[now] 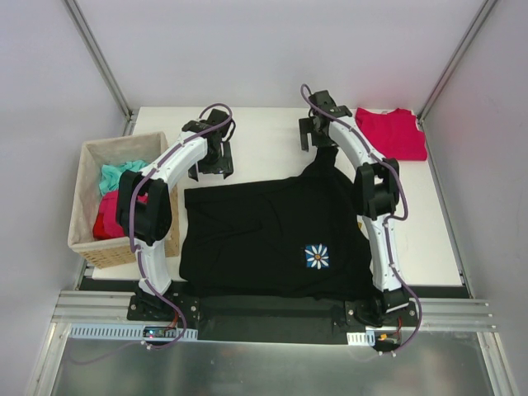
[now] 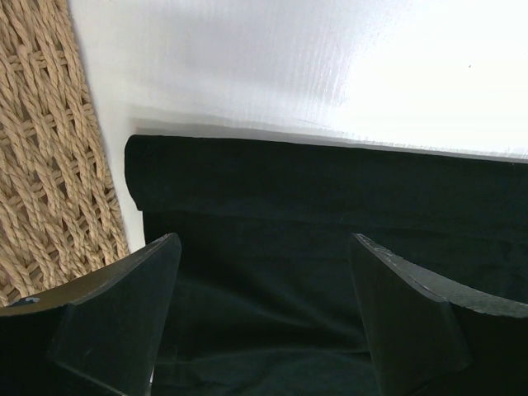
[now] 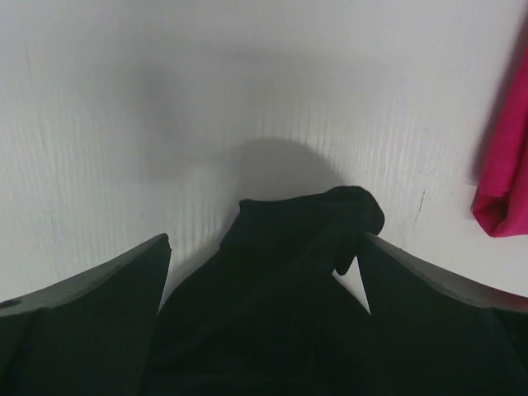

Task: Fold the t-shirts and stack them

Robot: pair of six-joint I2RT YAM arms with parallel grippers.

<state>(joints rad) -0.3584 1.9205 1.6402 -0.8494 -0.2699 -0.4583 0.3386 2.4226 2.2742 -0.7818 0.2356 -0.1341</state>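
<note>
The black t-shirt (image 1: 256, 235) lies spread across the middle of the table, its pale daisy emblem (image 1: 317, 256) near the front right. A bunched corner of it (image 3: 305, 223) reaches toward the back. My right gripper (image 1: 317, 139) stands open over that corner, the cloth lying between its fingers (image 3: 264, 243) but not pinched. My left gripper (image 1: 212, 167) is open above the shirt's back-left folded edge (image 2: 330, 177), with black cloth below the gap (image 2: 264, 243). The hot pink t-shirt (image 1: 393, 132) lies folded at the back right corner, and its edge (image 3: 505, 177) shows in the right wrist view.
A woven tan basket (image 1: 92, 247) stands at the table's left edge, holding teal cloth (image 1: 120, 175) and red cloth (image 1: 107, 219). Its wall (image 2: 45, 165) is close to my left gripper. White table (image 1: 264, 136) shows between the grippers, and enclosure walls stand behind.
</note>
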